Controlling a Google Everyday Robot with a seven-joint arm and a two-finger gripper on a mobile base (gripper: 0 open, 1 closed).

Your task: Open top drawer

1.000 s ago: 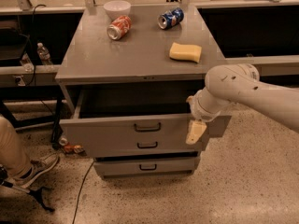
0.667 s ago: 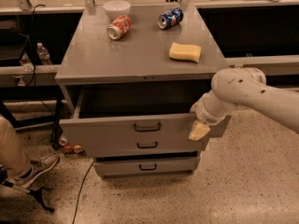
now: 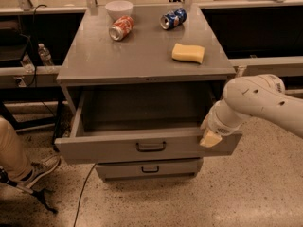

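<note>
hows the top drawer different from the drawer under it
The top drawer is pulled well out, its box open to view; the drawer below sits further in. The top drawer's front is wider and taller than the drawer below's. Both are grey with a small dark centre handle. The gripper is at the top drawer's right front end.

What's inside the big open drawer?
The top drawer shows only bare grey floor and walls. Its front panel hides the nearest strip of floor, and the end effector at its right front corner covers that corner.
</note>
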